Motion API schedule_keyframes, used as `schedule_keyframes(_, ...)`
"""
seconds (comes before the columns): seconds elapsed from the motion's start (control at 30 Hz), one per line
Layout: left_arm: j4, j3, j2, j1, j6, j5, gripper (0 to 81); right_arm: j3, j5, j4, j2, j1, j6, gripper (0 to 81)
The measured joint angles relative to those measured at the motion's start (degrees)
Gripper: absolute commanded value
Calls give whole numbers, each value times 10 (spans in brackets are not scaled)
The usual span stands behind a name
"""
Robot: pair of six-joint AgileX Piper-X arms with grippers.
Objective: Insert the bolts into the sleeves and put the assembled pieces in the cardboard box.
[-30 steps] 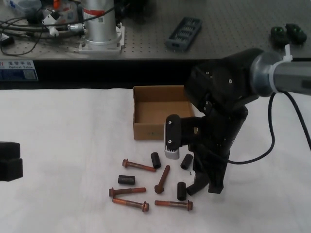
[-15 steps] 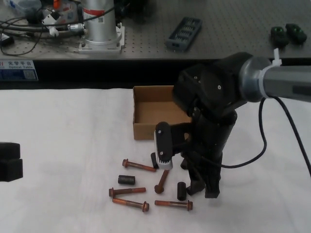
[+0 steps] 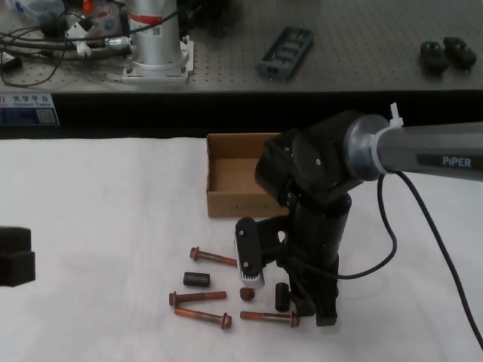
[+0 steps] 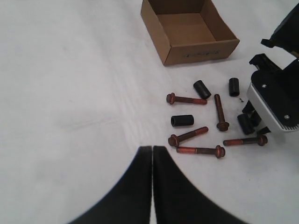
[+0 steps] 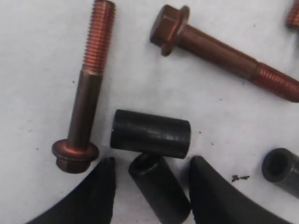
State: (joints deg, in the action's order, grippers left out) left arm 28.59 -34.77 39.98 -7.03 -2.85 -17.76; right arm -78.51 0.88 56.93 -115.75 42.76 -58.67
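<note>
My right gripper (image 5: 152,162) stands open astride one black sleeve (image 5: 161,189) lying on the white cloth (image 5: 37,37), so I should close squarely on its middle, nudging neither the crosswise sleeve (image 5: 150,133) just beside its end nor the bolt (image 5: 86,107) nearby.

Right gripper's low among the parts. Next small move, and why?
Probably close the right gripper on the black sleeve lying between its open fingers: gaps show on both sides, so it isn't gripped yet. A second sleeve lies crosswise just past the fingertips, so don't advance.
</note>
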Motion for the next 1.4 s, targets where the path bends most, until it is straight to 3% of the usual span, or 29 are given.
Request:
schedule_keyframes(0.17, 25, 0, 0, 0, 0, 0, 6, 0, 0, 2, 0, 0, -1, 23)
schedule_keyframes(0.5, 30, 0, 0, 0, 66, -34, 6, -1, -9, 28, 0, 0, 133, 28)
schedule_keyframes(0.6, 30, 0, 0, -8, 173, -121, 6, -1, -61, 42, 4, -2, 196, 28)
schedule_keyframes(0.87, 30, 0, 0, -34, 234, -133, 6, -1, -124, 27, 72, -4, 318, 28)
schedule_keyframes(1.23, 31, -4, 50, -105, 261, -128, 6, 9, -82, 16, 219, -8, 412, 28)
schedule_keyframes(1.4, 63, -52, 138, -159, 306, -99, 6, 43, -78, 8, 275, -23, 449, 28)
